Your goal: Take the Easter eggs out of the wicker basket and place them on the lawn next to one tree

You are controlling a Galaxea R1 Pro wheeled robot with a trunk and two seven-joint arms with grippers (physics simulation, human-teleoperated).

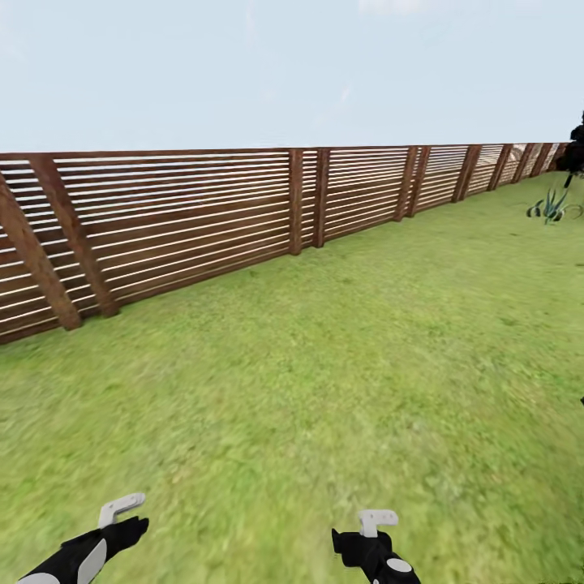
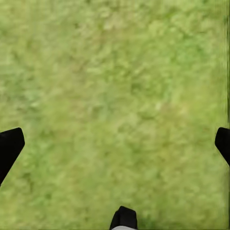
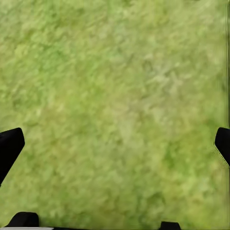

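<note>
1. Across the whole lower part of the head view lies the lawn [image 1: 324, 365], soft, flat and green. I see no eggs or basket on it; my guess is the eggs are light, smooth and slippery, best held around the fat middle.
2. At the bottom left, the left tool [image 1: 122, 509] holds nothing; at the bottom middle, so does the right tool [image 1: 377, 519]. Both wrist views show fingers spread wide over grass.
3. Along the upper left runs a brown wooden fence [image 1: 203, 219].
4. At the far upper right stand a spiky plant [image 1: 553, 204] and a black tree [image 1: 574, 150].
</note>
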